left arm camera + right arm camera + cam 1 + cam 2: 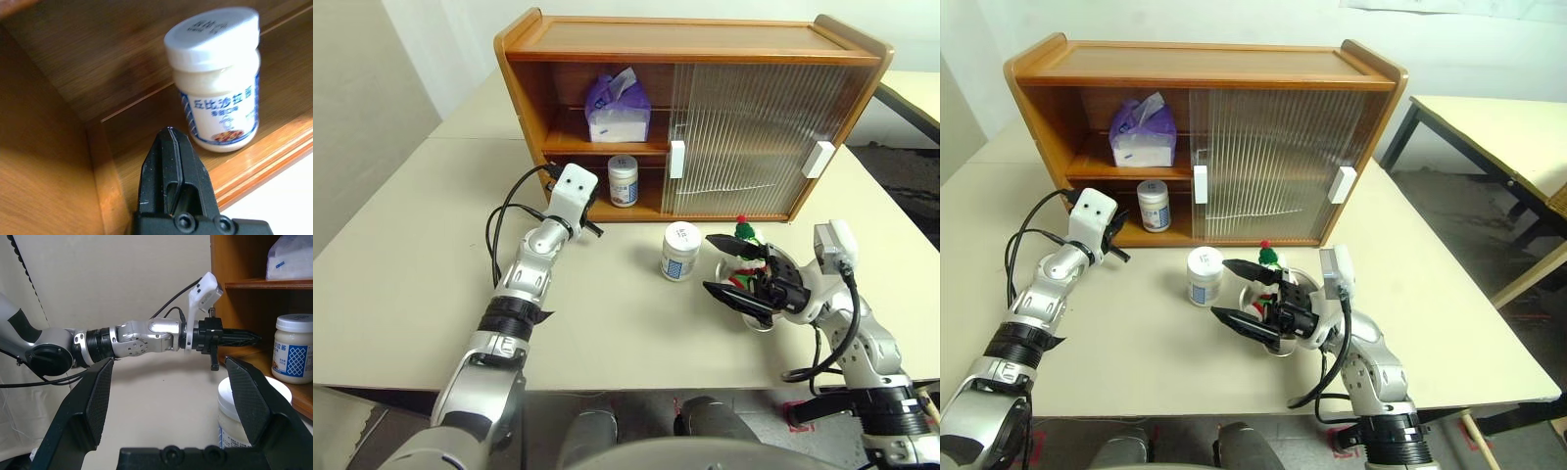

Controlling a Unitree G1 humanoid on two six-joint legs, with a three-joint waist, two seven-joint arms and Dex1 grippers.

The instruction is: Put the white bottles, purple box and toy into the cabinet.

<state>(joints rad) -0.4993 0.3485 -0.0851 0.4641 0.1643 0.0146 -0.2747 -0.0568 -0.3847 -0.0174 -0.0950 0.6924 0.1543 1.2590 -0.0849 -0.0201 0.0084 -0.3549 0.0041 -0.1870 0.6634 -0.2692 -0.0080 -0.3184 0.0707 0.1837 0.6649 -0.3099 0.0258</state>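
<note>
A: Where do we stand on the jaws?

B: Our left gripper (172,147) is pinched fully shut with nothing in it. One jar (623,180) stands upright on the bottom shelf of the cabinet (695,59), just past the fingertips at about 1 o'clock in the head view, a gap between them, no contact.

A: And the right?

B: Our right gripper (722,264) is spread wide, holding nothing. Its fingers point toward 9 o'clock. The second jar (680,251) sits on the table (401,284) at 9 o'clock from those tips, close but apart. The plush toy (744,233) sits right behind the gripper at roughly 1 o'clock, partly hidden by it; we can't tell whether it touches.

A: Counts?

B: Two jars, one tissue pack (618,106), one toy, one cabinet. We also see the rim of a steel bowl (759,323) under the right gripper.

A: What's in the cabinet?

B: Top shelf, open left side: the tissue pack, white tissue sticking up. Bottom shelf, open left side: the one jar, directly below the pack, at 6 o'clock from it. The ribbed sliding doors (744,137) cover the right side; we can't make out anything behind them. The other jar and the toy are outside, on the table in front.
</note>
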